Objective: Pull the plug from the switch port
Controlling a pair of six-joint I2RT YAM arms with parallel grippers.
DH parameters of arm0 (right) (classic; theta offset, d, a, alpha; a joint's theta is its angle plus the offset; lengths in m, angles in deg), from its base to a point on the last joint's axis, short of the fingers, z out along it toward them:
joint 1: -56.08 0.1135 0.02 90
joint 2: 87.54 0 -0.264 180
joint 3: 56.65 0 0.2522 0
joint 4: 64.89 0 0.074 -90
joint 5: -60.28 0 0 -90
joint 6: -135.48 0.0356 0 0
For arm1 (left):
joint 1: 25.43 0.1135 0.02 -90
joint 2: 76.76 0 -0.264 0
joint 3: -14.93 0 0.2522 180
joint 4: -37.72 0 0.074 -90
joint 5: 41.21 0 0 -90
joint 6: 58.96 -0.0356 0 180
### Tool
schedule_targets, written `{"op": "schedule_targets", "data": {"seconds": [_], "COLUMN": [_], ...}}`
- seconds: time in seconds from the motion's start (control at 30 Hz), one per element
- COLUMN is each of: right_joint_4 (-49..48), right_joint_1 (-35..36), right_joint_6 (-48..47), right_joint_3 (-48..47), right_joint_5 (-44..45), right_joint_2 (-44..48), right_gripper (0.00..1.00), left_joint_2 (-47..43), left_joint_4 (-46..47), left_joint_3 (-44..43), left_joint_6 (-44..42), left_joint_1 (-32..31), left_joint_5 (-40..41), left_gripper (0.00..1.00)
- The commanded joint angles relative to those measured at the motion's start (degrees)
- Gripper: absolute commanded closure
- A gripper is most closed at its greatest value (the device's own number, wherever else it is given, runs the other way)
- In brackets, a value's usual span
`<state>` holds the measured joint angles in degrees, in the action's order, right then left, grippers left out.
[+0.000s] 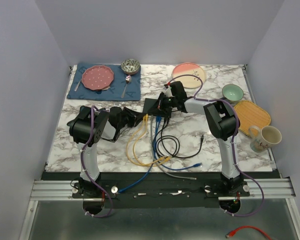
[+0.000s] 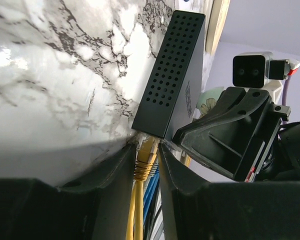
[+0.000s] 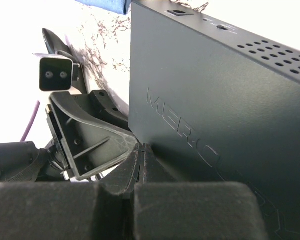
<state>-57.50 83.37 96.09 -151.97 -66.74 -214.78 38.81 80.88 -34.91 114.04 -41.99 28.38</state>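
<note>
One matte-black flat rectangular switch [image 1: 151,105] sits mid-frame. Two plates: pink octagonal plate [image 1: 99,77] upper left, round cream plate [image 1: 188,74] upper middle. Two bowls: patterned bowl [image 1: 131,65] upper left, pale green bowl [image 1: 232,92] right. Two mats: blue cloth mat [image 1: 135,89], orange woven mat [image 1: 253,114]. One cream ceramic mug [image 1: 264,138], right edge.

The sockets of the switch [image 2: 175,75] are hidden behind the yellow plug [image 2: 146,156] and the left gripper [image 2: 147,146].
</note>
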Motion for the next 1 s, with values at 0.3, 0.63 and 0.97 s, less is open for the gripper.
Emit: {"op": "schedule_targets", "data": {"seconds": [0.3, 0.63, 0.97], "right_joint_4": [3.12, 6.19, 17.17], "right_joint_1": [-0.22, 1.79, 3.12], "right_joint_6": [-1.21, -6.21, -9.04], "right_joint_3": [1.75, 5.27, -0.87], "right_joint_5": [1.51, 7.12, 9.86], "right_joint_2": [-1.34, 8.84, 4.73], "right_gripper": [0.99, 0.99, 0.99], "left_joint_2": [2.38, 1.76, 1.07], "left_joint_4": [-5.16, -5.77, -4.72], "left_joint_3": [0.57, 0.83, 1.53], "left_joint_6": [-2.23, -3.72, -3.81], "left_joint_1": [0.39, 1.09, 1.09], "left_joint_5": [1.42, 1.16, 0.63], "left_gripper": [0.82, 1.00, 1.00]}}
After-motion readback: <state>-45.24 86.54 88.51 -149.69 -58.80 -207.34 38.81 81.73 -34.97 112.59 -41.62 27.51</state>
